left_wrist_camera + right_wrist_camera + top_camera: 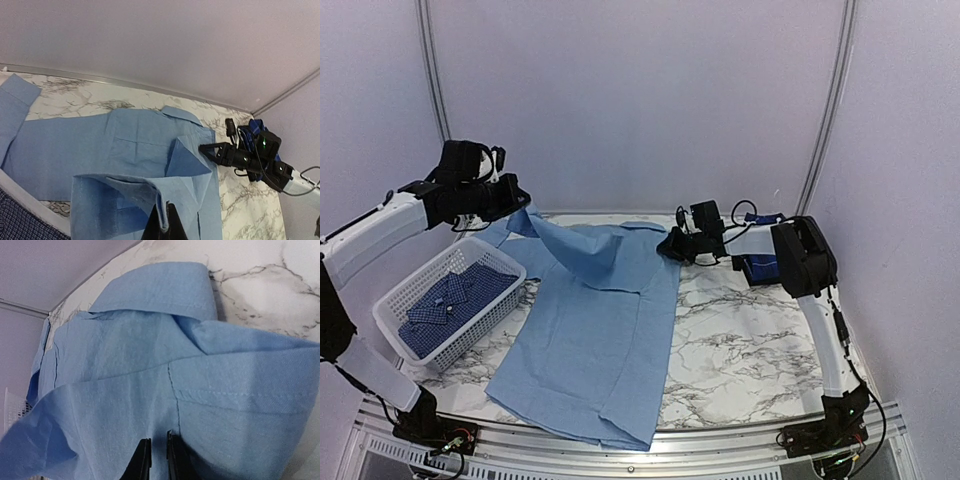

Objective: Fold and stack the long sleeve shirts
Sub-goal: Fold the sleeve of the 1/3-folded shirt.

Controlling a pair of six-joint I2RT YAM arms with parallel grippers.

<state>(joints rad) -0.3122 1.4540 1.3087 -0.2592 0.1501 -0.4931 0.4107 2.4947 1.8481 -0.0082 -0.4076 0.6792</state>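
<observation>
Nearest item: blue shirt (595, 330), its hem at the front edge of the table (750, 350), between the two arm bases.

1. Basket (388, 300). White, slatted plastic, on the table's left side, just beside the blue shirt's left edge.
2. Check shirt (455, 300). Small blue-and-white check, lying loosely inside the basket and filling most of its floor.
3. Left gripper (516, 198). Raised above the table's back-left corner. Fingers clenched on an edge of the blue shirt; which part of the garment that edge belongs to cannot be told. Cloth runs from the grip in a slanting ridge down to the shirt's body.
4. Blue shirt, details. Plain light blue, long-sleeved, collar at the far end near the back wall. Lower body flat on the table; upper left part lifted off it. One sleeve lies flat toward the back-left, with the cuff on the marble.
5. Right gripper (672, 245). Low over the table at the shirt's right shoulder, just beside the collar. Fingers almost together, pinching the cloth beside a stitched seam.
6. Navy shirt (760, 268). Dark blue, at the back right, largely hidden behind the right arm; whether it is folded cannot be told.
7. Table. White marble pattern with grey veins.
</observation>
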